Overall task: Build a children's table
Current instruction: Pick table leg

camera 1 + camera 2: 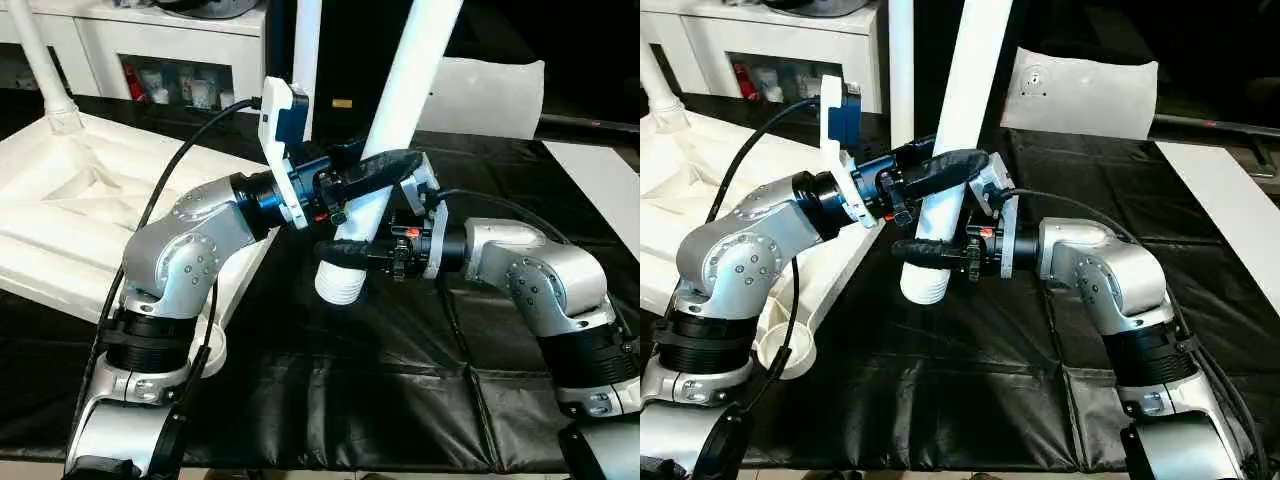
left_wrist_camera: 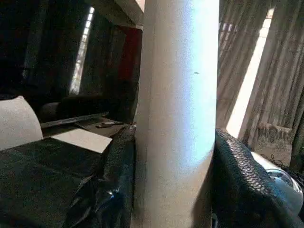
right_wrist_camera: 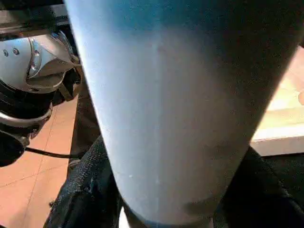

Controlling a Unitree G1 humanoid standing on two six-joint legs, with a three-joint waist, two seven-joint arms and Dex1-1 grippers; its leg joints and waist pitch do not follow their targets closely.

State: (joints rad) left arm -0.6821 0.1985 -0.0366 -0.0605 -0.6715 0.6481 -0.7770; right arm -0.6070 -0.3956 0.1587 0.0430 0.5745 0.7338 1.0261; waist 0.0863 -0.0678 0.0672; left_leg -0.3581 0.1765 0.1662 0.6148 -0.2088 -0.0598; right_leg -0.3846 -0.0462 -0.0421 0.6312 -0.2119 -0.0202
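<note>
A long tapered white leg point(image 1: 405, 90) leans over the black-covered table, its ribbed end point(image 1: 338, 285) pointing down well above the cover. My left gripper point(image 1: 385, 172) is shut on the leg's lower part, with black fingers point(image 2: 242, 185) on either side of the tube point(image 2: 178, 118). Just below it, my right gripper point(image 1: 350, 250) is shut on the same leg point(image 3: 175, 109) near the ribbed end. The white tabletop point(image 1: 60, 200) lies ribbed side up at the left, with another leg point(image 1: 35, 55) standing in its far corner. A round corner socket point(image 1: 780, 350) shows under my left elbow.
A black cover point(image 1: 380, 390) spreads over the work surface. A second white tube point(image 1: 308, 40) stands upright behind my left wrist. At the back are a white cabinet point(image 1: 170, 40) and a white cushion-like shape point(image 1: 490, 95). A flat white sheet point(image 1: 600, 180) lies at the right.
</note>
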